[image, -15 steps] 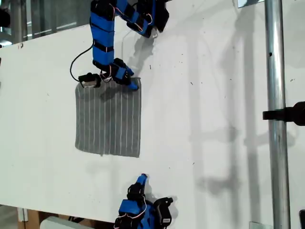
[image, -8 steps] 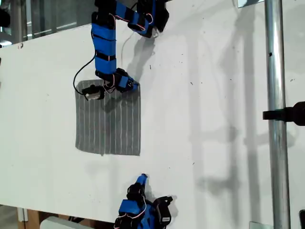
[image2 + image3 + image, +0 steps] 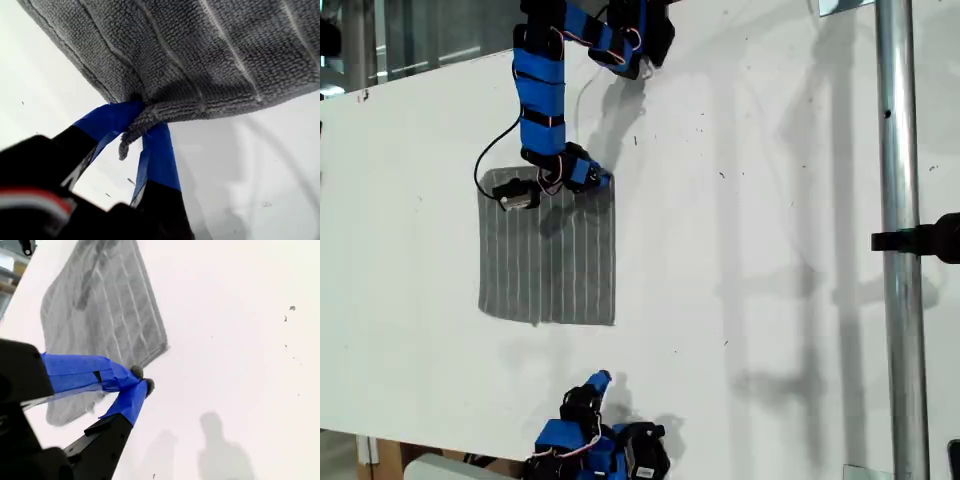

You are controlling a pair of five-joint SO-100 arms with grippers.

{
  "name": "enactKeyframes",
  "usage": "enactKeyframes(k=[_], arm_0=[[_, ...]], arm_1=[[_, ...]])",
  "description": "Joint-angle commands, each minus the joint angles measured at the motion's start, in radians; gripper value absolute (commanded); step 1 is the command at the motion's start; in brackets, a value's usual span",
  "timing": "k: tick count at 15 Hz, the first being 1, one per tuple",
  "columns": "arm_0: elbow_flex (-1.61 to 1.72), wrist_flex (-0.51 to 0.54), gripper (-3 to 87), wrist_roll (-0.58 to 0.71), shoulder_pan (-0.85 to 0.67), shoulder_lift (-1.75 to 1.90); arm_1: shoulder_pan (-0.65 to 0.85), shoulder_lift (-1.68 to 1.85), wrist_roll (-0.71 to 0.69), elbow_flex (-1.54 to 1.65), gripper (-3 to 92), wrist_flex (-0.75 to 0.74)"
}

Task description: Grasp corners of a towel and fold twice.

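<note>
Soft, light towel (image 3: 548, 255); best taken at corners.
First gripper (image 3: 140, 125) clenched on one corner (image 3: 131, 134); second gripper (image 3: 142, 380) closed, empty.

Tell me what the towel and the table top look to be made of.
Towel: soft looped fabric, likely terry or microfibre; the first wrist view shows a nubby grey pile with pale woven stripes, bunching where my first hand pinches it. Table: smooth, matte white board, maybe laminate or painted; it shows soft shadows and small dark specks.

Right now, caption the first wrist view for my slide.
My first gripper pinches a corner of the grey striped towel above the white table.
</note>
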Motion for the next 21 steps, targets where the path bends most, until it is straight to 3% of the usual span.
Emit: enactKeyframes(k=[1,2,3,6,9,12,15,19,21], arm_0=[[-0.336,0.026,8.1,0.195,-0.072,-0.403],[-0.462,0.038,21.7,0.291,-0.095,-0.56],[-0.563,0.038,28.6,0.387,-0.114,-0.69],[-0.802,0.069,38.5,0.554,-0.144,-0.936],[-0.776,0.06,36.9,0.571,-0.153,-0.991],[-0.655,-0.077,33.1,0.551,-0.158,-1.049],[-0.664,-0.129,31.6,0.5,-0.163,-1.158],[-0.77,-0.107,25.7,0.428,-0.161,-1.293],[-0.838,-0.044,12.9,0.376,-0.181,-1.35]], arm_1=[[-0.02,0.069,0.006,-0.02,-0.2,-0.009],[-0.025,0.074,0.008,-0.02,-0.2,-0.006],[-0.031,0.078,0.011,-0.017,-0.2,-0.006],[-0.044,0.114,0.023,0.006,-0.2,-0.006],[-0.044,0.186,0.035,0.054,-0.2,-0.006],[-0.043,0.239,0.04,0.083,-0.2,-0.009],[-0.051,0.241,0.043,0.084,-0.2,-0.008],[-0.052,0.245,0.044,0.084,-0.2,-0.006],[-0.052,0.252,0.044,0.083,-0.2,-0.006]])
